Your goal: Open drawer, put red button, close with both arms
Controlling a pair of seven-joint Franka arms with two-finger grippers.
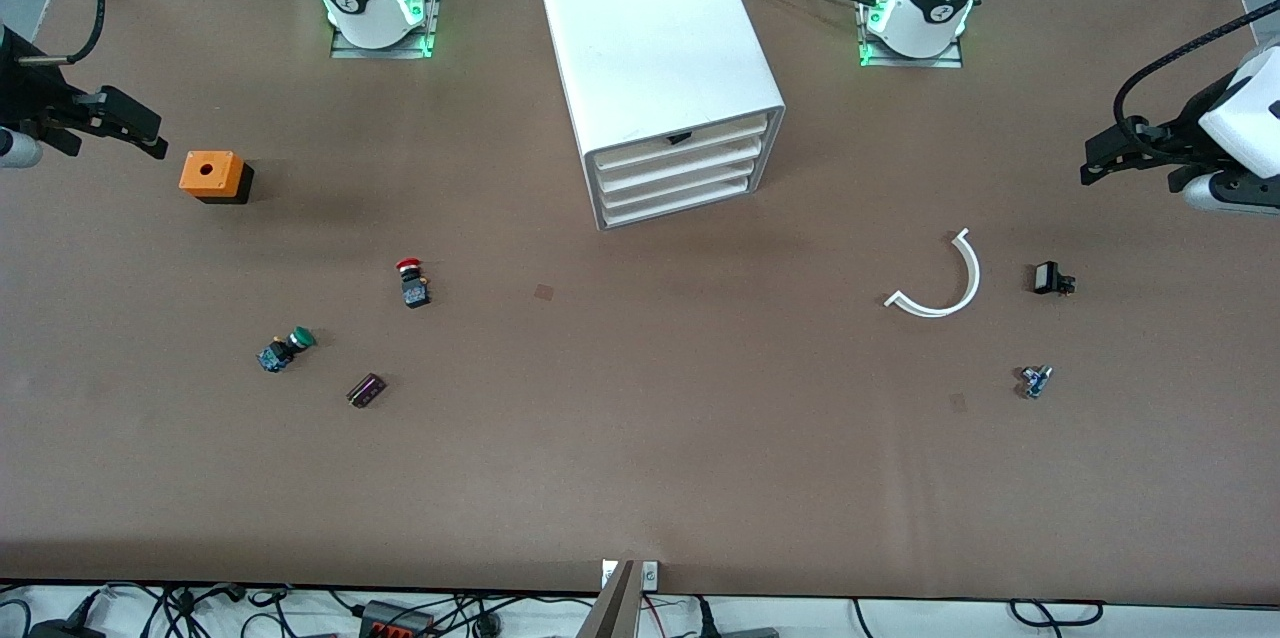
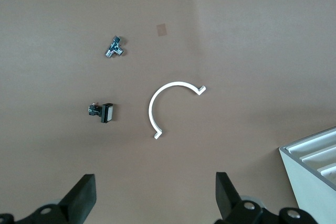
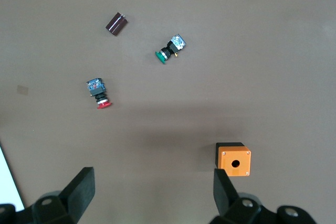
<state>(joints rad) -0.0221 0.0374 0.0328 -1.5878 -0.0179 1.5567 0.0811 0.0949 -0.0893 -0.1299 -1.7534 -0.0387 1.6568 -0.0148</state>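
Note:
The white four-drawer cabinet (image 1: pixel 660 48) stands between the arm bases, and all its drawers are shut. The drawer (image 1: pixel 690 166) is second from the top. The red button (image 1: pixel 411 281) lies on the table toward the right arm's end, nearer the front camera than the cabinet. It also shows in the right wrist view (image 3: pixel 98 94). My right gripper (image 1: pixel 155 140) hangs open and empty over the table beside the orange box (image 1: pixel 212 176); its own view also shows it open (image 3: pixel 154 187). My left gripper (image 1: pixel 1095 163) hangs open and empty over the left arm's end; its own view also shows it open (image 2: pixel 155 192).
A green-capped button (image 1: pixel 285 349) and a small dark block (image 1: pixel 366 390) lie nearer the front camera than the red button. Toward the left arm's end lie a white curved piece (image 1: pixel 945 278), a small black part (image 1: pixel 1052 279) and a small blue-silver part (image 1: pixel 1035 380).

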